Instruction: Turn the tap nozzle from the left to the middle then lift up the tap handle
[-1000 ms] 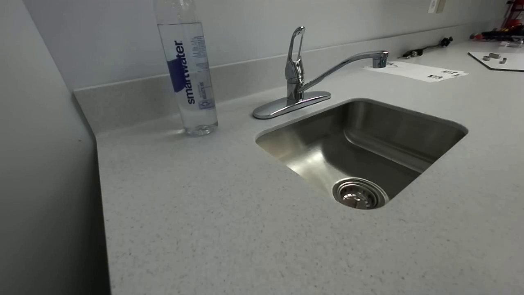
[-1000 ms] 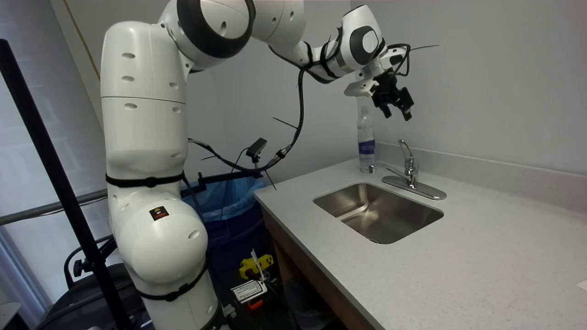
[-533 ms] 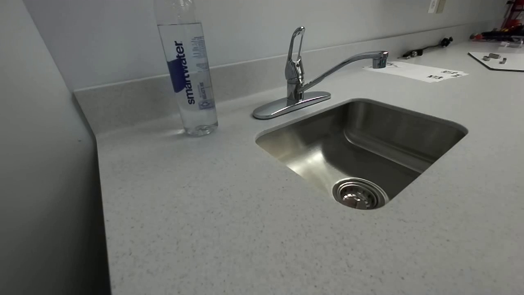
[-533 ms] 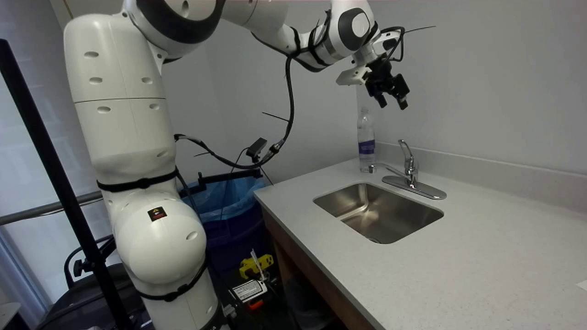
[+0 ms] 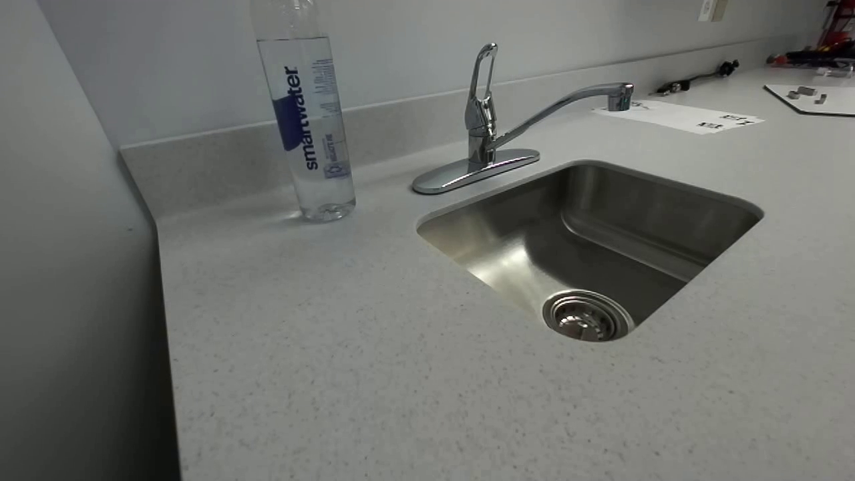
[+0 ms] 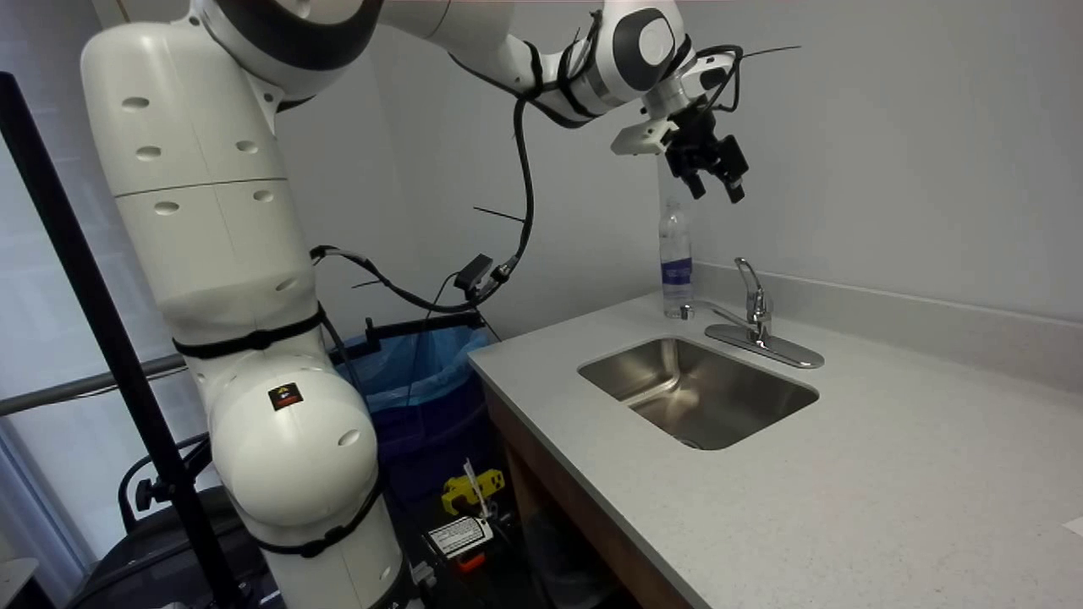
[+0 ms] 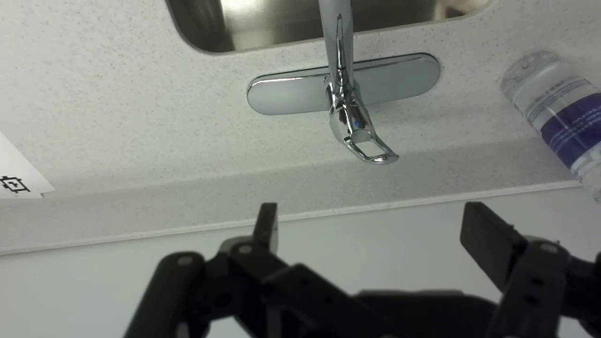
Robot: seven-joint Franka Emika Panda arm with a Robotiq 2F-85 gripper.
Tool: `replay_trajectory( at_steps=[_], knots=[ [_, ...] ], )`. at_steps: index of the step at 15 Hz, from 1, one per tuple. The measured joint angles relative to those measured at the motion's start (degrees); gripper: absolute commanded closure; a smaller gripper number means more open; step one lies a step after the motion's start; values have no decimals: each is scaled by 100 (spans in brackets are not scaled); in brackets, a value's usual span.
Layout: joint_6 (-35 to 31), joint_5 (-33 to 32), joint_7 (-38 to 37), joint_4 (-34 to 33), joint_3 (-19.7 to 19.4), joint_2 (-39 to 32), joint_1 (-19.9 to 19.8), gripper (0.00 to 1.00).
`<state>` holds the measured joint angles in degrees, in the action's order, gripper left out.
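The chrome tap nozzle keeps one position in both exterior views; in the wrist view the nozzle extends from the faucet body out over the sink. Atop the body, the looped tap handle stands raised, its free end angled back toward the wall. My gripper hangs in the air well above the faucet, touching nothing. Seen from the wrist, the gripper has its fingers wide apart with only wall between them, and the handle lies beyond the fingertips.
A water bottle stands on the counter near the faucet. The steel sink is set into the counter before it. Behind rises a backsplash and wall. A printed sheet lies past the nozzle; a lined bin stands beside the counter.
My arm has drawn back, carrying the gripper upward and slightly left in an exterior view, away from the faucet. Nozzle, handle and bottle have stayed put.
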<state>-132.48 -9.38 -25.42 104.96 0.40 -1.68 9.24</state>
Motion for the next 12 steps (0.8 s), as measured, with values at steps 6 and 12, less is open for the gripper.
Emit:
replay_trajectory(
  at_steps=[6, 12],
  knots=[
    [0, 202, 257, 78, 45, 73, -62, 0],
    [0, 371, 413, 109, 57, 71, -76, 0]
  ],
)
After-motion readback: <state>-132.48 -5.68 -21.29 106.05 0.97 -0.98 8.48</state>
